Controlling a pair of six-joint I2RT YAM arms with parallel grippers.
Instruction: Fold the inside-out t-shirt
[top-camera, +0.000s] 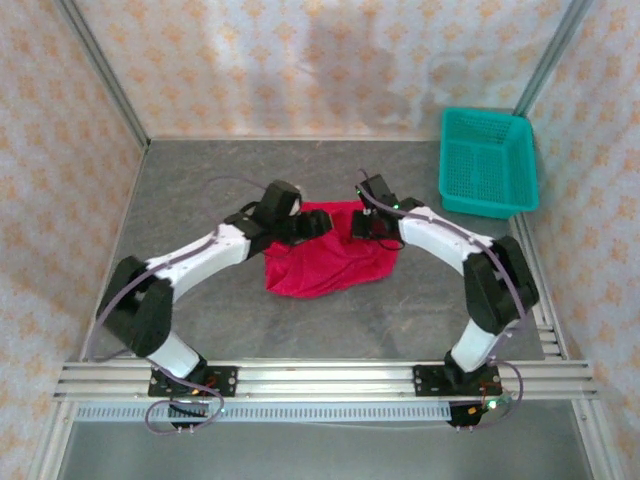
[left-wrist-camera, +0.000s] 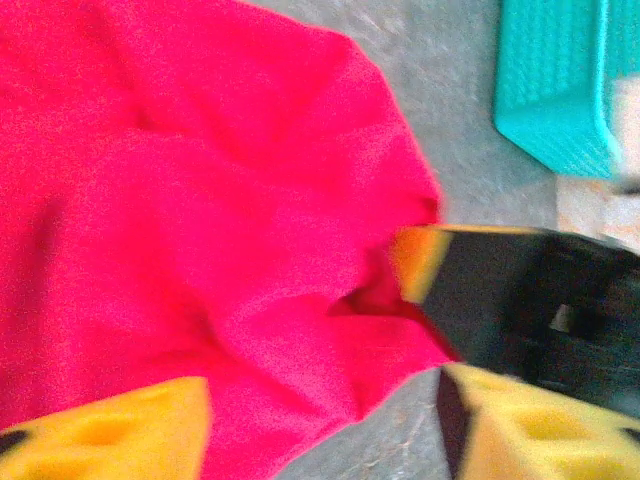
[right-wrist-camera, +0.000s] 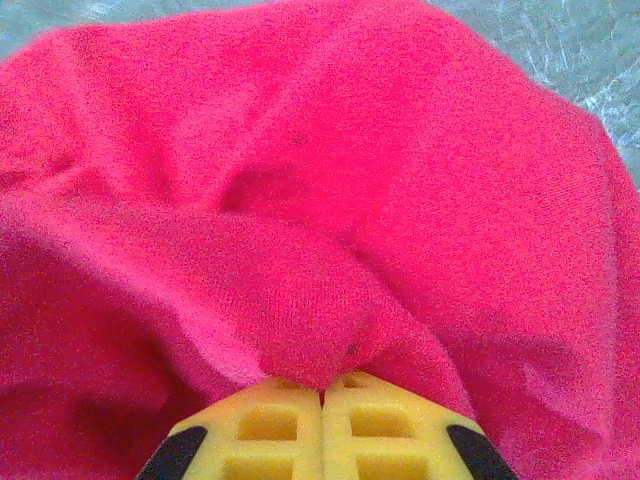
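1. We see a grey, mottled, stone-like worktop (top-camera: 300, 320), matte and flat, with bare surface all round the garment.
2. Walls (top-camera: 300, 60) of pale material printed with small orange motifs close it in on the left, far and right sides. Slim metal posts (top-camera: 100, 70) stand in the far corners.
3. Along the near edge run silver metal rails (top-camera: 320, 378), and both arm bases sit on them.
4. A teal mesh basket (top-camera: 487, 160) stands on the worktop in the far right corner, well apart from the shirt. From the left wrist, its corner (left-wrist-camera: 550, 80) shows over grey surface (left-wrist-camera: 470, 150).
5. The red shirt (top-camera: 325, 262) lies bunched near the middle of the worktop, between the two arms, with its far edge under both wrists.
6. The left end effector (top-camera: 292, 224) is at the shirt's far left part. In its own view, the yellow fingers (left-wrist-camera: 320, 430) stand wide apart, open, over rumpled cloth (left-wrist-camera: 200, 250).
7. The right end effector (top-camera: 368, 226) is at the shirt's far right part. Its fingers (right-wrist-camera: 322, 400) are pressed together, pinching a raised fold of the shirt (right-wrist-camera: 400, 180).
8. A strip of grey worktop (right-wrist-camera: 580, 50) shows beyond that fold.
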